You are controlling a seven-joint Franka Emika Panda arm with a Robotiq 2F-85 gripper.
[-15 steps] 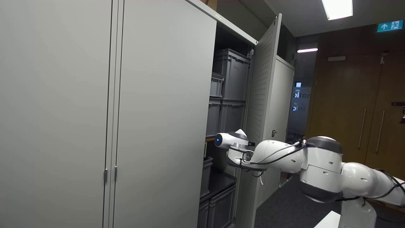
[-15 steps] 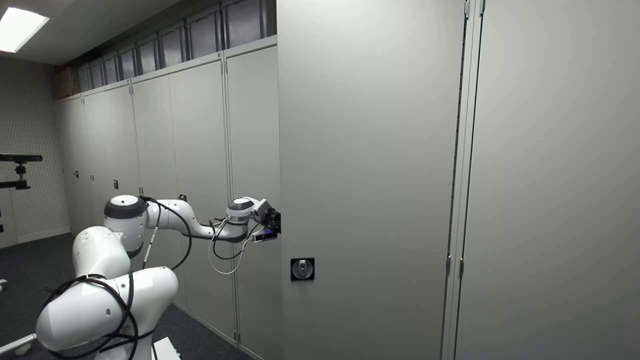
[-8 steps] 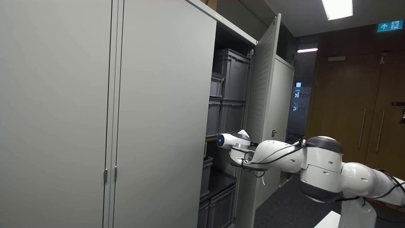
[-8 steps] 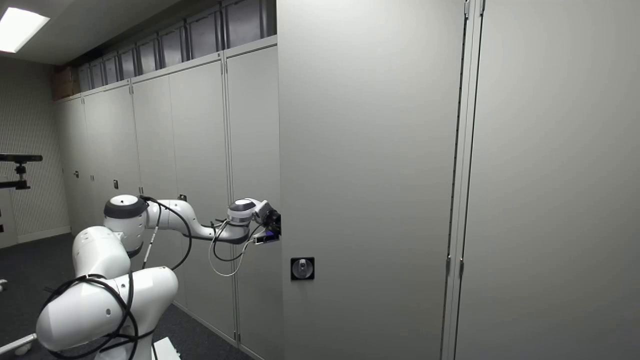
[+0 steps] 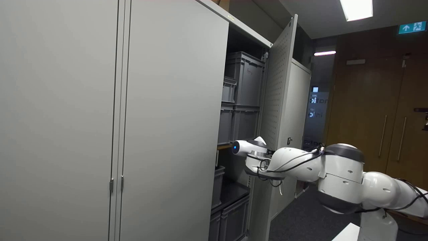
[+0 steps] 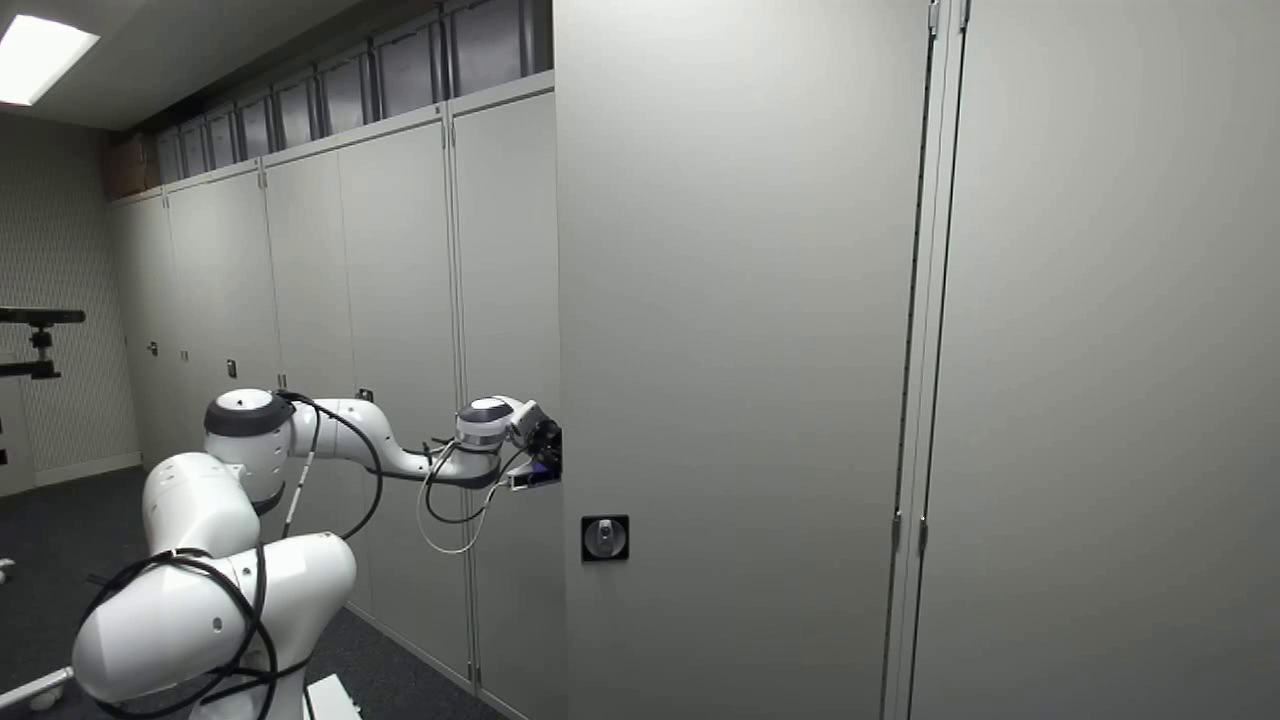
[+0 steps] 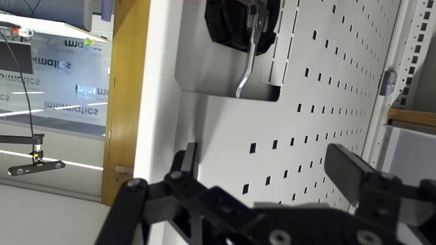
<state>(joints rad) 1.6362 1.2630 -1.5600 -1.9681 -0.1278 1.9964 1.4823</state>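
my gripper (image 7: 261,149) is spread wide and holds nothing. straight ahead and near is the perforated inner face of the cabinet door (image 7: 228,132); whether i touch it, i cannot tell. its bent metal rod (image 7: 251,58) shows towards the top of the wrist view. in an exterior view the door partly hides my gripper.

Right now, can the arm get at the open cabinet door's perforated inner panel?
Probably yes: the open tool faces the perforated inner panel, with nothing visible between them in the wrist view.
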